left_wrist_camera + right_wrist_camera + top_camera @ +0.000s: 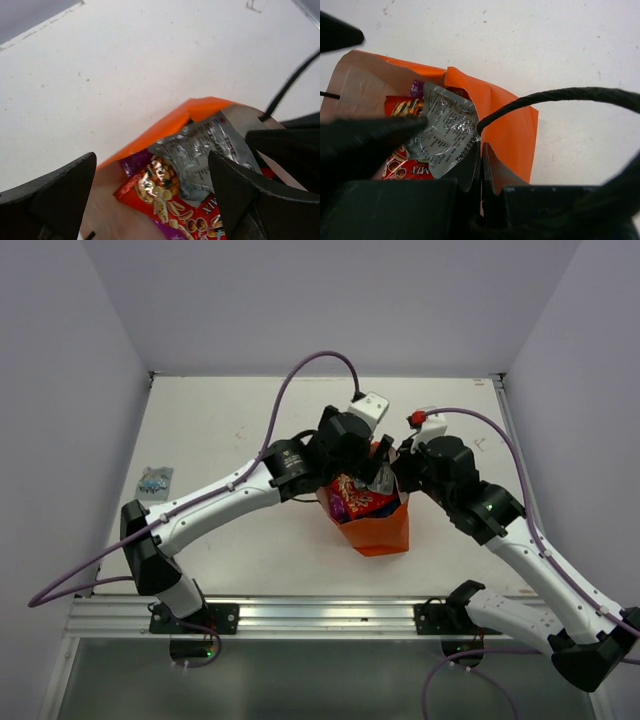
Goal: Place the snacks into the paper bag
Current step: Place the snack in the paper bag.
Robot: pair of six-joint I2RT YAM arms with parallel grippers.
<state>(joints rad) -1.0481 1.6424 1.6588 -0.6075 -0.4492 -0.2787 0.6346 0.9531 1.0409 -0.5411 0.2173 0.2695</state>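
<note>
The orange paper bag (380,532) stands mid-table with its mouth open (165,125) (512,125). Inside lie a red snack packet (172,202) (402,107), a purple one (132,162) (416,89) and, on top, a crinkled silver one (200,152) (447,130). My left gripper (152,157) (366,470) hangs open over the mouth, with the silver packet lying loose between its fingers. My right gripper (482,150) (398,480) is shut on the bag's rim beside a black cord handle (560,95). Another small pale packet (155,480) lies on the table at far left.
White walls close in the table at the back and on both sides. An aluminium rail (320,615) runs along the near edge by the arm bases. One of the left gripper's fingers (370,135) reaches across the bag's mouth in the right wrist view.
</note>
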